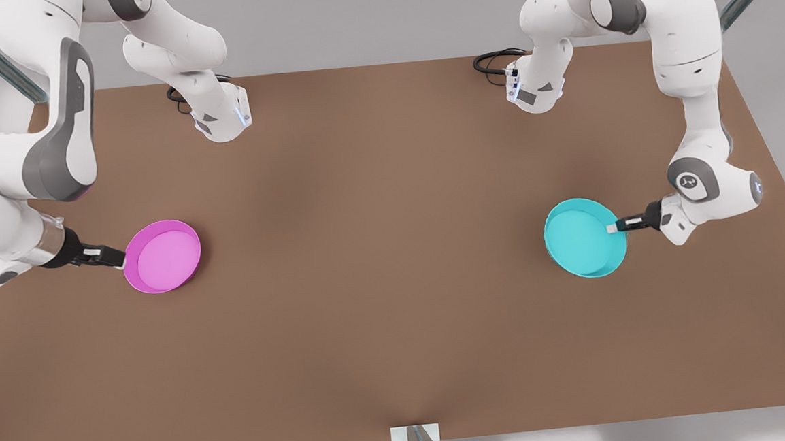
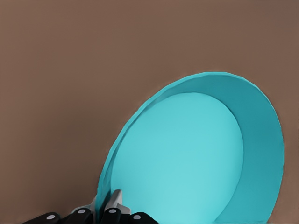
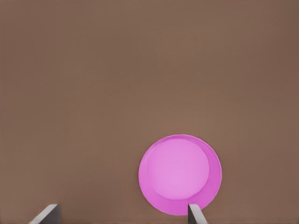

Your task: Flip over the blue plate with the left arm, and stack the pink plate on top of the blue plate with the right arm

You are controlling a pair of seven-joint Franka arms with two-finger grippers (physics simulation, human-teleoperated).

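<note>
Left hand (image 1: 612, 228) pinches blue plate (image 1: 581, 239) rim; right hand (image 1: 122, 259), spread, beside pink plate (image 1: 163, 257).

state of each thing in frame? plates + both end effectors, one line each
blue plate: tilted, open side up, one edge raised, rim gripped
pink plate: flat on table, open side up, not gripped
left end effector: shut on blue plate's rim
right end effector: open, at pink plate's edge

My claw (image 2: 106, 205) pinches the rim of the blue plate (image 2: 187, 154), which tilts above the brown table (image 2: 70, 70).
</note>
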